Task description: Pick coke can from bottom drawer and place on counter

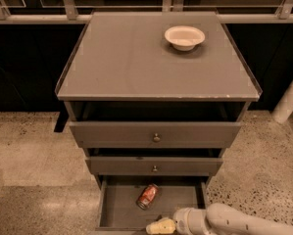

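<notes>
The can (148, 196) lies on its side on the floor of the bottom drawer (119, 210), which is pulled out below the two upper drawers (116, 132). The can sits near the middle of the drawer floor, clear of both side walls. Its long axis runs from about 1 o'clock to 7 o'clock, with one silver end turned toward the drawer front. The gripper (160, 225) is positioned at the front edge of the bottom drawer, at about 5 o'clock from the can and near it but not touching. The arm (234, 222) enters from 4 o'clock. From the gripper, the can lies at about 11 o'clock. It cannot be determined whether the jaws are spread or pressed together. The pick step is judged not yet done. The coming move probably requires an advance toward 11 o'clock, with the jaws set across the can's long axis rather than along it. The tabletop (126, 58) carries a bowl (184, 36) at its 1 o'clock corner.
</notes>
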`<action>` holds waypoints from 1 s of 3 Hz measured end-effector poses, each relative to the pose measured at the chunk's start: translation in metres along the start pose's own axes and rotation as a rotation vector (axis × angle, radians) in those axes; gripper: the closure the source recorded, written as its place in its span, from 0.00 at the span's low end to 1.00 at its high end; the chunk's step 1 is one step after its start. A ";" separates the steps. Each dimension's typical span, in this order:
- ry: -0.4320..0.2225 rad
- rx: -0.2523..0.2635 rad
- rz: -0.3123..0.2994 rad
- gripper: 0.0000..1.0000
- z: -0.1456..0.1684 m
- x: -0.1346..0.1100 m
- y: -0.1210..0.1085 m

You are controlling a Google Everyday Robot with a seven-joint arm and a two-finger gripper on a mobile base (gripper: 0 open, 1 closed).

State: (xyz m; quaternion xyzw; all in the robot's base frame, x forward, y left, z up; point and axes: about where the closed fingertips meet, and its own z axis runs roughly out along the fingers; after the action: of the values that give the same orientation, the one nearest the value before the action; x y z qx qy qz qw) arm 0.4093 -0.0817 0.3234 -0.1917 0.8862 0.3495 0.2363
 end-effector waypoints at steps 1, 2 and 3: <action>-0.012 -0.037 -0.030 0.00 0.030 -0.017 -0.012; -0.020 -0.034 -0.030 0.00 0.032 -0.022 -0.016; -0.014 -0.024 -0.027 0.00 0.037 -0.019 -0.021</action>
State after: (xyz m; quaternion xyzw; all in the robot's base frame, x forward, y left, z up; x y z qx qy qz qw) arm 0.4461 -0.0666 0.2985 -0.2043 0.8776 0.3579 0.2447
